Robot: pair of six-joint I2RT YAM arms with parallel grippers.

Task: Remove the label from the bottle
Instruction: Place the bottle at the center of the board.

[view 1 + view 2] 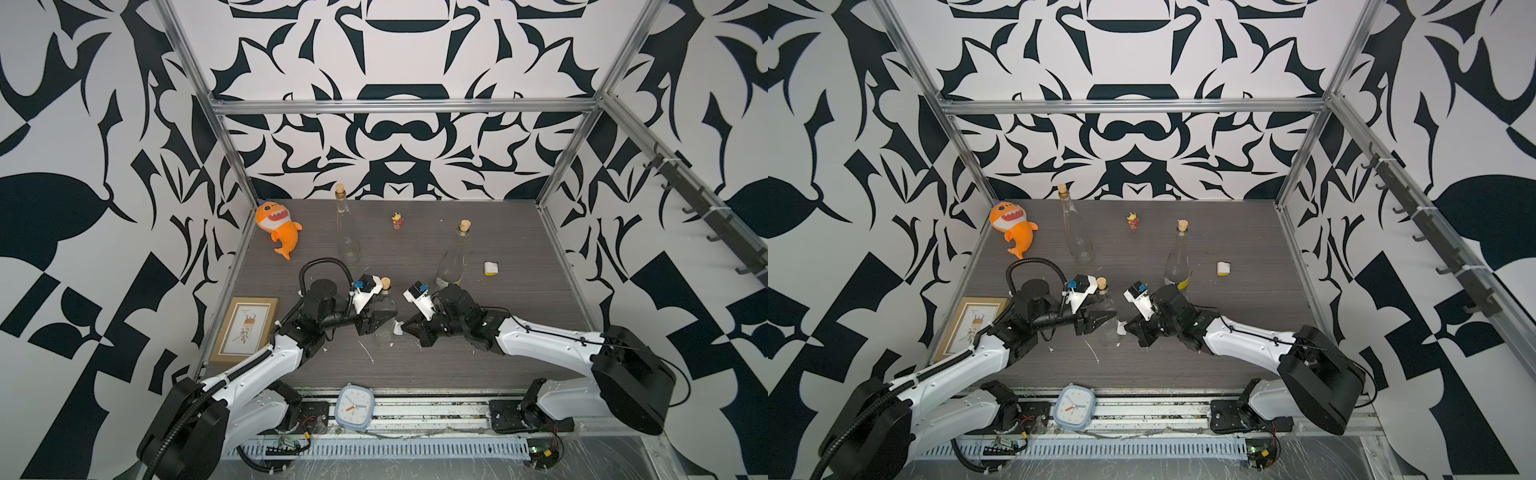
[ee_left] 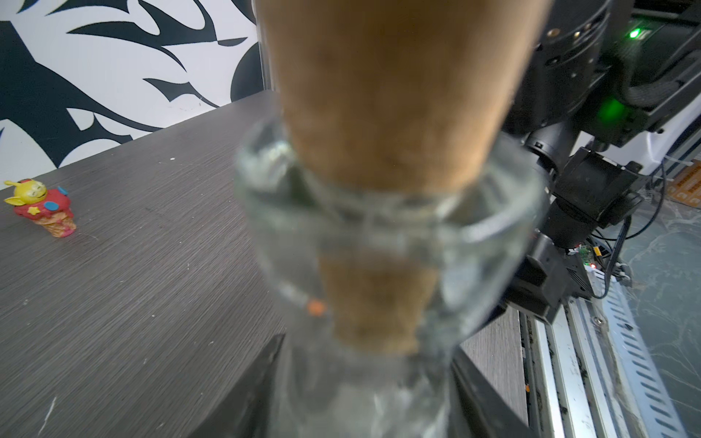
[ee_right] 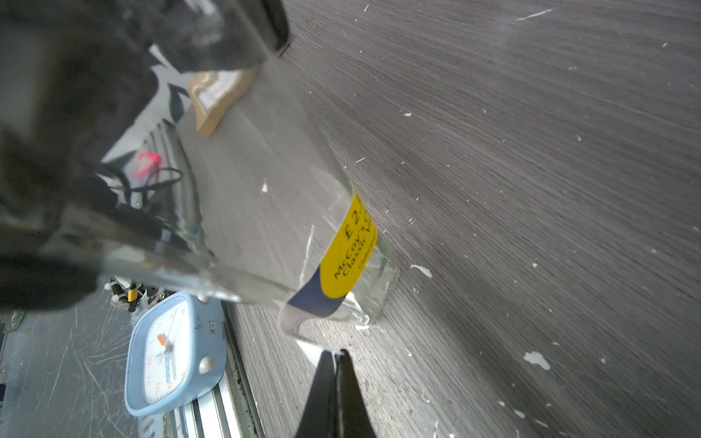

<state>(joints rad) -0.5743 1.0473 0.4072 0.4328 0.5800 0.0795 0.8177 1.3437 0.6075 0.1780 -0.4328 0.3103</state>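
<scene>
The label [image 3: 347, 250] is a yellow band low on the bottle [image 3: 273, 189], close to its base, and it is partly peeled. One end lifts off the glass as a dark-then-white strip that runs straight to my right end effector [image 3: 338, 354]. That end effector is closed, with the white tip of the strip pinched between its tips. The rest of the yellow part looks stuck to the glass. The bottle stands upright near the middle front of the surface [image 1: 478, 357], its long axis vertical and its cork [image 1: 386, 283] on top. My left end effector [image 1: 383, 319] grips it from its own side around the shoulder below the neck; in the left wrist view the dark fingers [image 2: 261, 398] flank the glass. In both top views the two end effectors face each other across the bottle. The white strip [image 1: 398, 328] bridges the short gap between the glass and my right tips. So the label lies on the side towards my right arm, which is the nearer one, and the strip runs level, across the bottle's axis. I judge the coming pull should go away from the glass and round its girth while the left holds firm. If the left grip slips, the bottle could turn or tip. White scraps [image 3: 536, 359] dot the surface nearby, and a clock [image 3: 170, 352] lies at the front edge.
</scene>
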